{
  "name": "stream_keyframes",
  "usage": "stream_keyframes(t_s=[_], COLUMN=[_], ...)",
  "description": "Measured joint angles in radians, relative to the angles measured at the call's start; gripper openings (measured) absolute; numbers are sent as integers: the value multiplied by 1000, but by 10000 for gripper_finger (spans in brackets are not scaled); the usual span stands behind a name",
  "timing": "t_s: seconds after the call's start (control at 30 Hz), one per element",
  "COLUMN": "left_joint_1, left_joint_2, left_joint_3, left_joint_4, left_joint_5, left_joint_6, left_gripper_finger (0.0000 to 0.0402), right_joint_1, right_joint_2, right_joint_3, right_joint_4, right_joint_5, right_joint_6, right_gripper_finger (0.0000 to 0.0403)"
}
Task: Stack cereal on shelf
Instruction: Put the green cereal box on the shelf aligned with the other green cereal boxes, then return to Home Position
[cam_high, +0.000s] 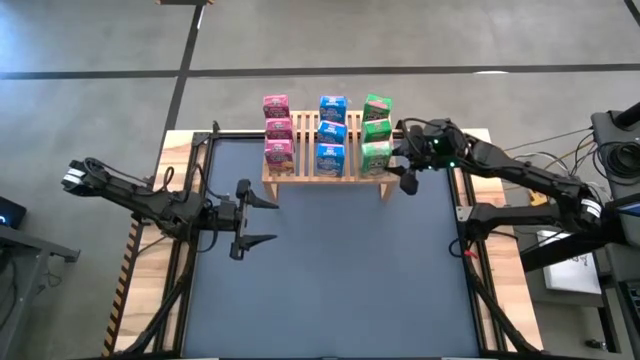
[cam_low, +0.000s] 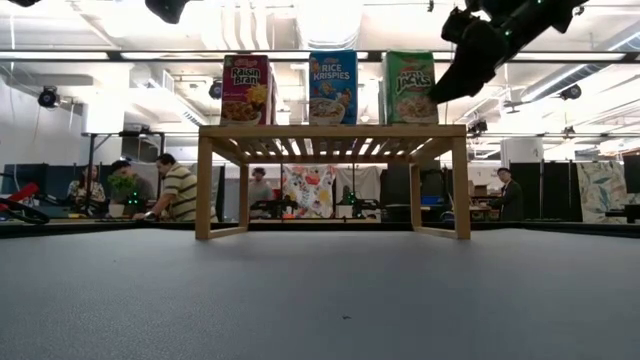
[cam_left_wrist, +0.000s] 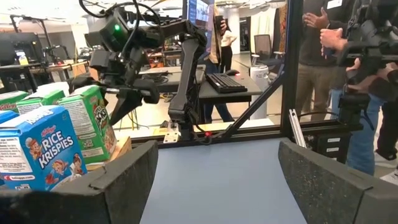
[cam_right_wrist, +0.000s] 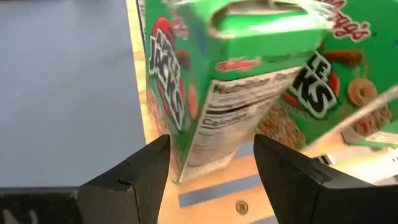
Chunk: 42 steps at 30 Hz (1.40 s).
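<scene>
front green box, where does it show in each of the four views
High view: the front green box is on the rack, nearest the blue mat, beside the right gripper.
Low view: rightmost box on top.
Left wrist view: green box behind the Rice Krispies box.
Right wrist view: fills the frame, ahead of the open fingers.
Shared landmark: the rack.

Pink cereal boxes (cam_high: 277, 133): three, in a row at 9 o'clock on the shelf
Blue cereal boxes (cam_high: 331, 133): three, in the middle row
Green cereal boxes (cam_high: 376, 133): three, in a row at 3 o'clock
Cereal boxes in all: nine
Shelf (cam_high: 300, 172): one wooden slatted rack
Arms: two, each with one gripper: left gripper (cam_high: 268, 220), right gripper (cam_high: 403, 168)
</scene>
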Motion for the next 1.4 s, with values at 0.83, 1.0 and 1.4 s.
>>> stream_keyframes(t_s=[0.83,1.0,1.4], left_joint_1=[0,0,1], left_joint_2=[-74,-154,-291], left_joint_3=[0,0,0], left_joint_4=[-78,-182,-377], left_joint_5=[-75,-118,-190], left_joint_6=[22,15,-14], left_gripper_finger=[316,308,141], right_joint_1=[63,169,479], right_joint_2=[-192,-279,-341], right_joint_3=[18,-89,-375], right_joint_4=[-241,-73,293], right_joint_5=[39,40,267], right_joint_6=[172,228,220], right_gripper_finger=[206,172,83])
